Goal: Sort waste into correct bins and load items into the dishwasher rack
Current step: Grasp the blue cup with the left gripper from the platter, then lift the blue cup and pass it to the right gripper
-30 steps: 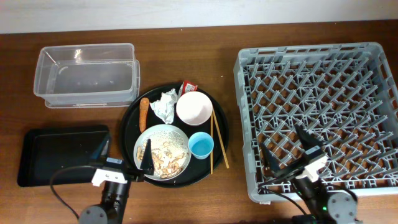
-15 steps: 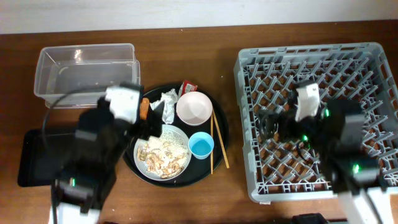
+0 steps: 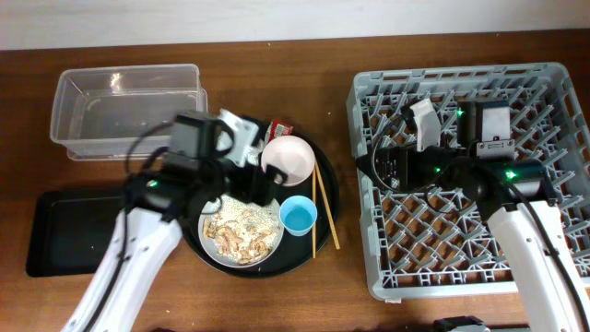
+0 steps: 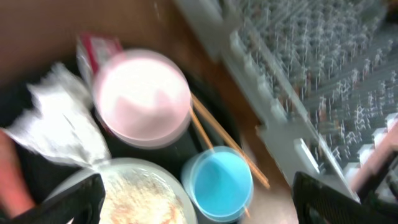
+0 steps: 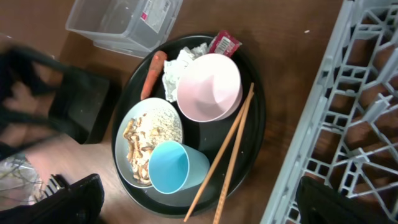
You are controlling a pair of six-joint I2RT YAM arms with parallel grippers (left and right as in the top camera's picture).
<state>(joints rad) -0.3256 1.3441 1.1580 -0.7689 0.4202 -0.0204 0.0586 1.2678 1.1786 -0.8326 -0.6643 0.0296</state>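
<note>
My left gripper [image 3: 254, 184] hovers open and empty over the round tray; in the left wrist view [image 4: 205, 208] its fingers straddle the light-blue cup [image 4: 217, 183]. The white bowl [image 4: 142, 96], crumpled napkin [image 4: 53, 130], red wrapper [image 4: 96, 50] and the plate with rice leftovers [image 4: 134, 199] lie below it. My right gripper [image 3: 378, 171] is open and empty over the rack's left edge [image 3: 361, 138]. The right wrist view shows the bowl [image 5: 209, 87], cup [image 5: 171, 167], plate [image 5: 149, 134], orange sausage [image 5: 150, 74], napkin [image 5: 180, 62] and wrapper [image 5: 224, 43].
The clear tub [image 3: 129, 111] stands at the back left and the shallow black tray [image 3: 74, 231] in front of it. Wooden chopsticks [image 3: 323, 212] lie on the round black tray [image 3: 329, 189]. The grey dishwasher rack [image 3: 498, 240] fills the right side.
Both arms have come up from the table's front edge. The left one moved in over the round tray, the right one over the rack's left side. Nothing was taken hold of.
</note>
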